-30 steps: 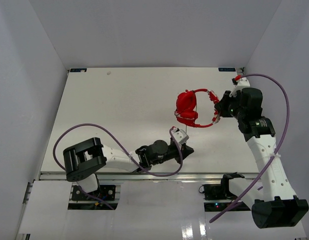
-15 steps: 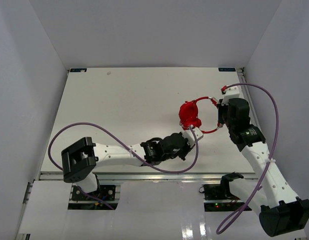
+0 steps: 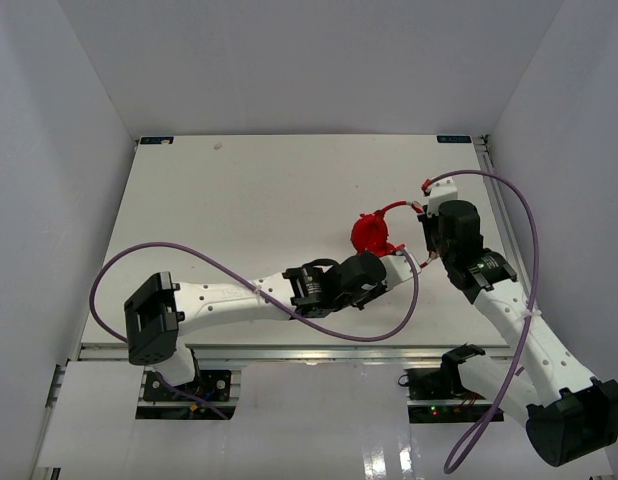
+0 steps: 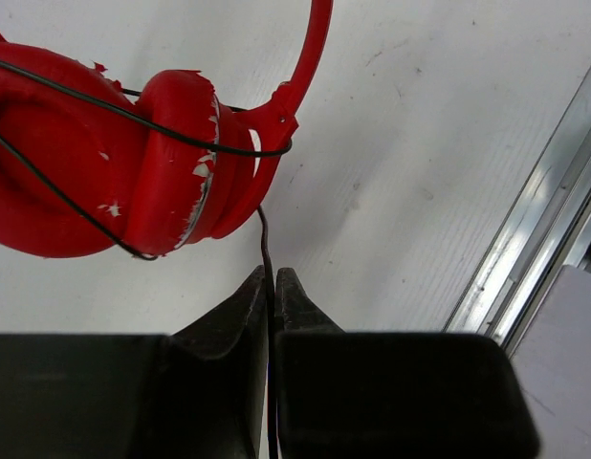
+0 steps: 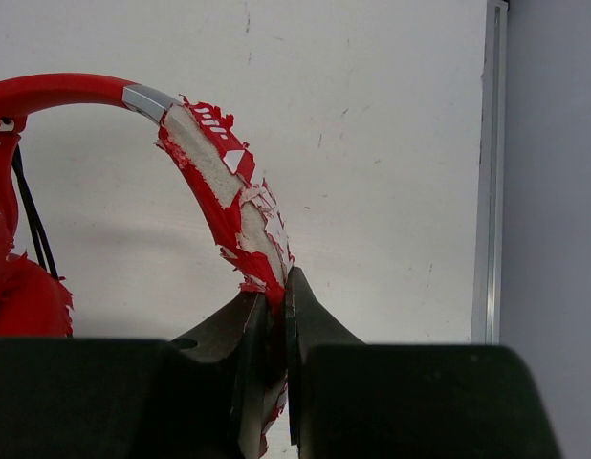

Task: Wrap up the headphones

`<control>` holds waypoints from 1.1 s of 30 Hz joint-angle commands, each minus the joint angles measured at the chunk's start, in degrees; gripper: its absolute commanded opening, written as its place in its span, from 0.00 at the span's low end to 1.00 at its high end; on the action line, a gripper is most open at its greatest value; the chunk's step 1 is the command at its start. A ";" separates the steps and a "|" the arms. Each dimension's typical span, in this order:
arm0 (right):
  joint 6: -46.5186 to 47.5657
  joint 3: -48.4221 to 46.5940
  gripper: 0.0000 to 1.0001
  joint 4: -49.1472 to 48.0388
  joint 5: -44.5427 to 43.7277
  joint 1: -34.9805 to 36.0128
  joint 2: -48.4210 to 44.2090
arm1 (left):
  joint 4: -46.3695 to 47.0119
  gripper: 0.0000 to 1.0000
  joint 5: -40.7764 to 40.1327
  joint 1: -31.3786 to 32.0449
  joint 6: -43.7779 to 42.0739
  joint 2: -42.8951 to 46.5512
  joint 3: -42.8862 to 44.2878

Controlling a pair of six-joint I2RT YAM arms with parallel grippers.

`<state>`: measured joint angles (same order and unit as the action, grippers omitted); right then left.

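The red headphones (image 3: 372,234) are held above the table right of centre, ear cups together. In the left wrist view the ear cups (image 4: 104,163) fill the upper left, with the thin dark cord (image 4: 190,142) looped around them. My left gripper (image 4: 273,287) is shut on the cord just below the cups. My right gripper (image 5: 276,292) is shut on the worn, peeling headband (image 5: 219,182). In the top view the left gripper (image 3: 392,262) sits just below the cups and the right gripper (image 3: 426,222) just to their right.
The white table (image 3: 239,210) has white walls on three sides. A metal rail (image 3: 289,348) runs along its near edge and another rail (image 5: 487,172) along its right edge. Purple robot cables (image 3: 529,250) loop beside both arms.
The left gripper has edged slightly forward just under the ear cups. The right arm has turned the headphones and shifted them slightly left. The ear cups now sit closer together.
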<state>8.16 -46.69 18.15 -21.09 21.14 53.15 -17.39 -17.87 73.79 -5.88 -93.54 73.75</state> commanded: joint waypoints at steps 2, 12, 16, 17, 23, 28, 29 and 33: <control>-2.32 -1.47 0.08 -2.95 -0.83 1.10 1.10 | -3.52 0.18 0.43 0.66 -2.70 2.66 2.37; -2.63 -0.92 0.08 -0.23 6.63 1.86 2.80 | -4.07 0.15 -0.97 0.67 -8.14 2.85 3.24; -2.44 -0.59 0.08 1.01 11.53 2.24 3.28 | -4.15 0.15 -1.64 0.30 -12.49 2.22 5.27; -2.35 -0.60 0.08 1.37 12.60 2.25 3.45 | -4.23 0.16 -1.65 0.21 -13.30 2.13 5.54; -2.00 -1.51 0.08 4.14 19.86 2.51 4.76 | -4.30 0.16 -4.00 0.10 -20.77 1.28 6.40; -1.48 -1.73 0.08 5.13 24.05 2.77 5.64 | -4.32 0.16 -5.83 0.13 -25.35 1.42 5.03; -1.22 -1.65 0.08 5.37 24.33 2.94 5.79 | -4.35 0.16 -6.11 0.13 -26.03 1.51 4.66; -0.43 -1.10 0.08 6.02 25.13 3.61 6.20 | -4.47 0.18 -7.01 0.07 -28.50 2.01 3.32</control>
<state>6.85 -46.28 23.59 -0.57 23.51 59.21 -23.62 -21.03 74.08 -29.48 -93.56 77.68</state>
